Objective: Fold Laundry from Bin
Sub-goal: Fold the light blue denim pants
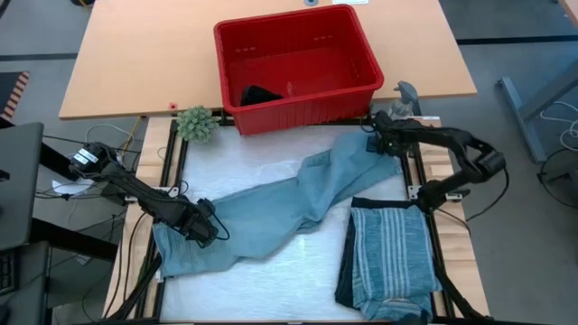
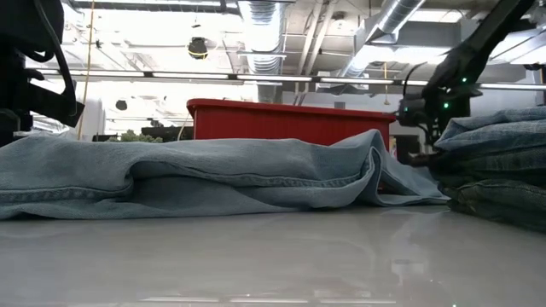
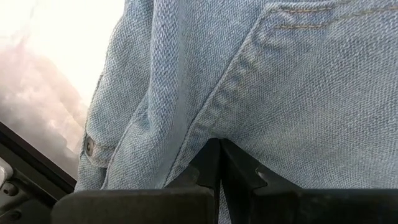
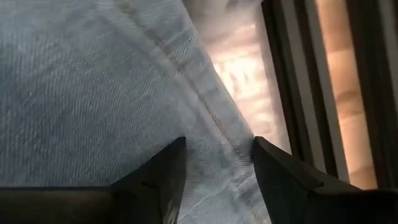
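The left claw (image 1: 206, 227) is closed on the waist end of the light blue jeans (image 1: 298, 194), far from the red bin (image 1: 298, 63). The right claw (image 1: 379, 137) stands open over the leg end, just beside the bin — it should pinch the hem first. Then both should pull outward evenly.

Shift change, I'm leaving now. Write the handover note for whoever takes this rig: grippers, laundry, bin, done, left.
Left gripper: shut on the light blue jeans at their waist end, near the table's left front.
Right gripper: open, fingers astride the jeans' leg end near the red bin.
Jeans lie unfolded diagonally across the white mat.
Done: folded striped shirt stacked on a dark garment, front right.
Left: fold the jeans; a small black item remains in the bin.
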